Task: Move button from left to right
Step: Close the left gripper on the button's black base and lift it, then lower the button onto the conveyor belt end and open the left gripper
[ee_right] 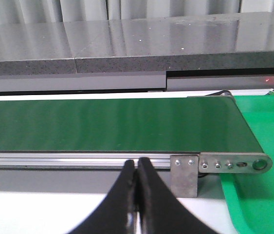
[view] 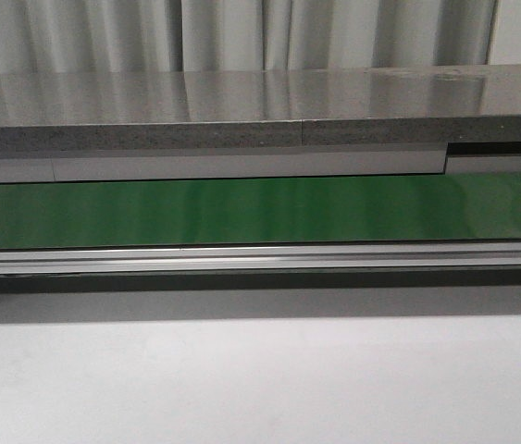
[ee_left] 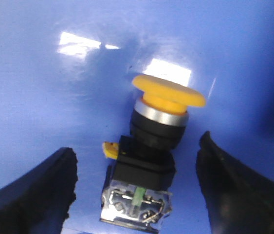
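Left wrist view: spread jaws flank the button; right jaws pressed together.

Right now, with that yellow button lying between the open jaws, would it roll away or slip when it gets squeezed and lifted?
The button probably won't roll far: its round yellow head is wide, but the dark body is boxy. It looks rigid, so the left gripper should not deform it. The glossy blue surface beneath may let it slide if nudged off-centre.
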Robot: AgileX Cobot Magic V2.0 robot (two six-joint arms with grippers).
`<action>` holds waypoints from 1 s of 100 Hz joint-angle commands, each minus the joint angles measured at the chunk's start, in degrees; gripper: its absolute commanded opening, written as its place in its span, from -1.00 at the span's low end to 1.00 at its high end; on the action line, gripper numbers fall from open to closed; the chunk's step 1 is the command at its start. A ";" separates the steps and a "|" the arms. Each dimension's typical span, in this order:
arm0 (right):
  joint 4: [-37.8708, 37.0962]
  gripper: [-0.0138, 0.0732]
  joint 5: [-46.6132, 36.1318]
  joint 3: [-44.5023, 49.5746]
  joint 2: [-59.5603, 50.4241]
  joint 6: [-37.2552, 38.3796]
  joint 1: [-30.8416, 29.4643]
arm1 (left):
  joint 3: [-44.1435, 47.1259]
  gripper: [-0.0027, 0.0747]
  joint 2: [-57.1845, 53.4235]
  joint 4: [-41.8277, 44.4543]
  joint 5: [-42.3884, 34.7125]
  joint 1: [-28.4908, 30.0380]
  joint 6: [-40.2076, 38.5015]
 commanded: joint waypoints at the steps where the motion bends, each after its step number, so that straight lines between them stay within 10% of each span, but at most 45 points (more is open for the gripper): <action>1: -0.06 -0.84 -4.83 -0.85 -1.11 -0.26 0.08 | -1.50 0.32 -1.65 -0.95 -0.25 0.07 0.10; 53: -0.06 -0.84 -4.83 -0.85 -1.11 -0.26 0.08 | -7.94 -0.98 -2.28 -2.50 6.71 0.07 0.10; 100: -0.06 -0.84 -4.83 -0.85 -1.11 -0.26 0.08 | -10.39 -0.98 -9.39 -5.75 9.83 -9.57 0.88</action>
